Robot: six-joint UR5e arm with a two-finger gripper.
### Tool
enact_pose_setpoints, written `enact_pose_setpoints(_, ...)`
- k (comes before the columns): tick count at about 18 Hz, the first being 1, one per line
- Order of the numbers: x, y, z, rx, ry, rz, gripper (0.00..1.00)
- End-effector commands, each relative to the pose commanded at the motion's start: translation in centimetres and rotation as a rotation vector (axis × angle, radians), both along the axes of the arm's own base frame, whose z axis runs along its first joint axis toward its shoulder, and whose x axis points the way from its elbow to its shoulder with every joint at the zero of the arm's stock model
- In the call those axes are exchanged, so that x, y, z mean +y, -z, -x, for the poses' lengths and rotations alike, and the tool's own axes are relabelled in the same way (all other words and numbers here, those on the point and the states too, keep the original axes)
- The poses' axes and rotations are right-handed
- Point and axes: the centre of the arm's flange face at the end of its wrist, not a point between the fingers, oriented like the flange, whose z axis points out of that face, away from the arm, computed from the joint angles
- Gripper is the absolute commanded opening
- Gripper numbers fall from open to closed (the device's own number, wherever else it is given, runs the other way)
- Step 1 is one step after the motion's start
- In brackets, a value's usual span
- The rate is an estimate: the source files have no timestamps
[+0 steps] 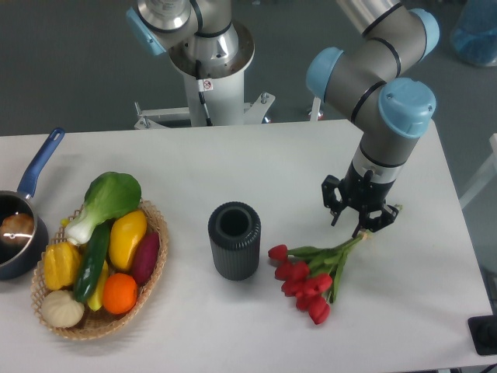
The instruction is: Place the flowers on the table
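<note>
Red tulip flowers (311,272) lie flat on white worktop (233,171), right of dark vase (234,240), nr front edge. Gripper (359,221) fingers apart, just above stem ends.

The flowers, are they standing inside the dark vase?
No, the flowers lie on the table to the right of the empty vase.

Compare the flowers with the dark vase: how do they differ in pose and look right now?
The flowers lie flat, stems angled toward the gripper; the vase stands upright, mouth open and empty. The flowers are red and green; the vase is dark and ribbed. Both sit on the table, apart from each other.
</note>
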Motion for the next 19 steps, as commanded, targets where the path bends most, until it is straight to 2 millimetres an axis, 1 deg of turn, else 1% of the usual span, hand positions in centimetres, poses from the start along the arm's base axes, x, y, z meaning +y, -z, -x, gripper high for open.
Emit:
enact_pose_setpoints(4,0.1,-0.6,0.6,0.053,0.007,-0.021,1.00)
enact_pose_setpoints(6,0.2,-1.2,1.2,0.073,0.008,-0.027,1.00)
enact_pose_setpoints(8,0.3,-0.9,1.8,0.088,0.034,-0.031,1.00)
enact_pose_setpoints(10,-1.8,-1.0,3.3,0.096,0.023,-0.043,1.00)
enact_pose_setpoints(11,-2.0,-1.1,3.5,0.097,0.031,-0.049,1.00)
enact_pose_setpoints(14,-2.1,-0.3,4.0,0.085,0.031,-0.057,1.00)
enact_pose_setpoints(17,-2.5,-0.3,4.4,0.094,0.022,-0.063,1.00)
enact_pose_setpoints(19,-2.4,-0.2,4.4,0.094,0.024,-0.063,1.00)
